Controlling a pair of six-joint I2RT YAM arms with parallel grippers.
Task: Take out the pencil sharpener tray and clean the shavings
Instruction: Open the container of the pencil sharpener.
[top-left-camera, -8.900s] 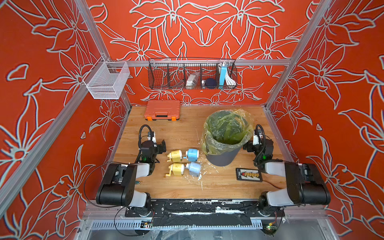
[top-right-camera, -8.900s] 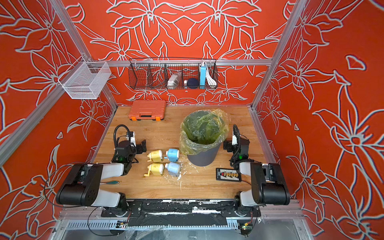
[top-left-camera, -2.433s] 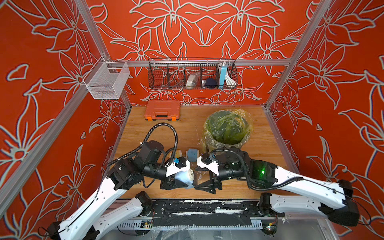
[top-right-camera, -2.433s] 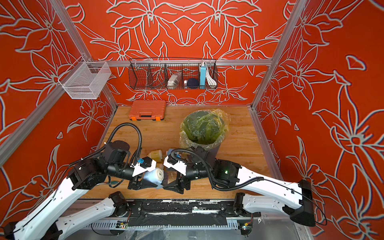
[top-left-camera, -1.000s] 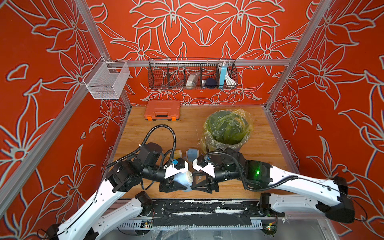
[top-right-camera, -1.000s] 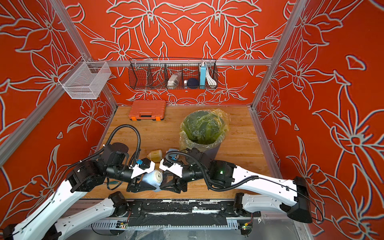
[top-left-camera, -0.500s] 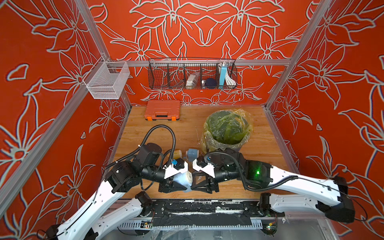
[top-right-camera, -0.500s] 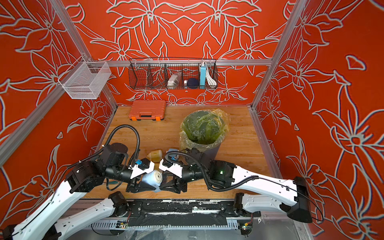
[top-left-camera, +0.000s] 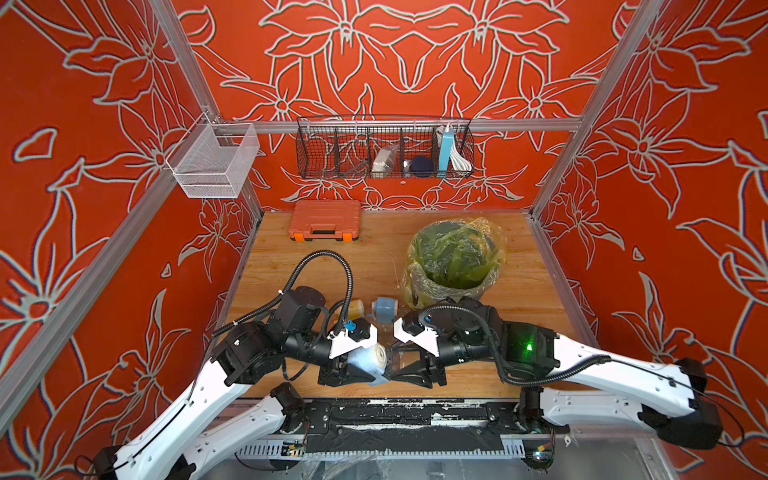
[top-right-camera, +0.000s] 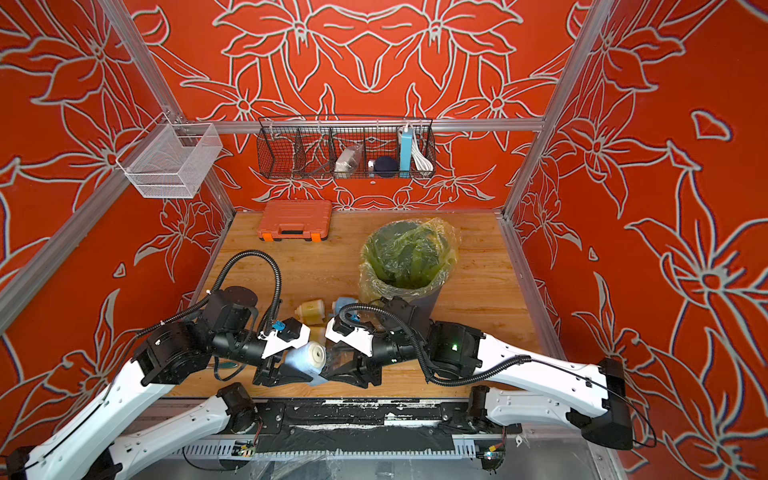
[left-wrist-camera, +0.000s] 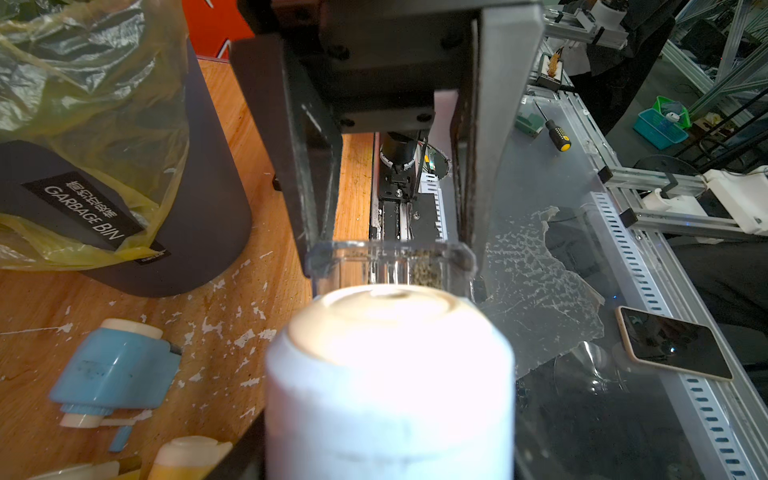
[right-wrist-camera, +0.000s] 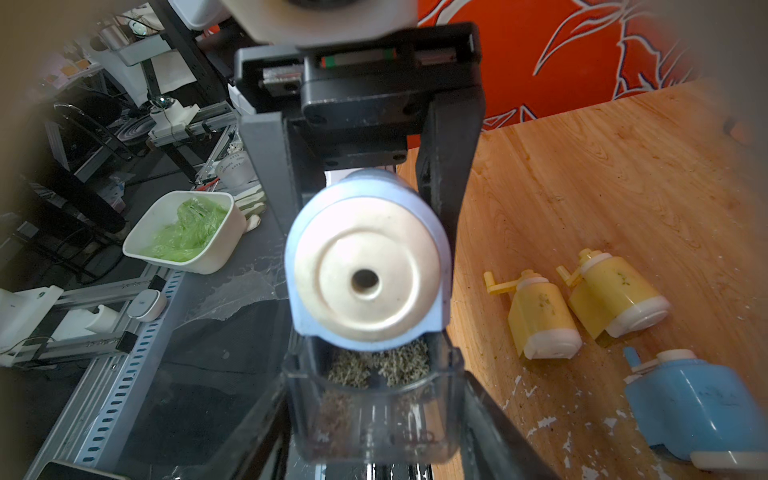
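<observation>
A pale blue pencil sharpener (top-left-camera: 370, 358) with a cream front disc (right-wrist-camera: 365, 266) hangs high above the table, and my left gripper (top-left-camera: 360, 372) is shut on its body (left-wrist-camera: 390, 382). My right gripper (right-wrist-camera: 374, 432) faces it from the other side, shut on the clear tray (right-wrist-camera: 374, 411), which sticks partly out of the sharpener's underside. In the left wrist view the tray (left-wrist-camera: 390, 259) sits between the right gripper's dark fingers (left-wrist-camera: 311, 174). Grey-brown shavings (right-wrist-camera: 378, 363) lie inside the tray. Pale flecks (left-wrist-camera: 232, 316) are scattered on the wood.
A dark garbage bin (top-left-camera: 453, 257) lined with a yellow-green bag stands behind my right arm. Two yellow sharpeners (right-wrist-camera: 540, 320) (right-wrist-camera: 615, 299) and another blue one (right-wrist-camera: 698, 411) lie on the table. An orange case (top-left-camera: 325, 220) sits at the back, with wire baskets (top-left-camera: 384, 147) above.
Since the oldest frames both arms have left their rest spots and one blue sharpener has come off the table. Over the last second my right gripper has moved slightly right, drawing the tray partly out of the sharpener.
</observation>
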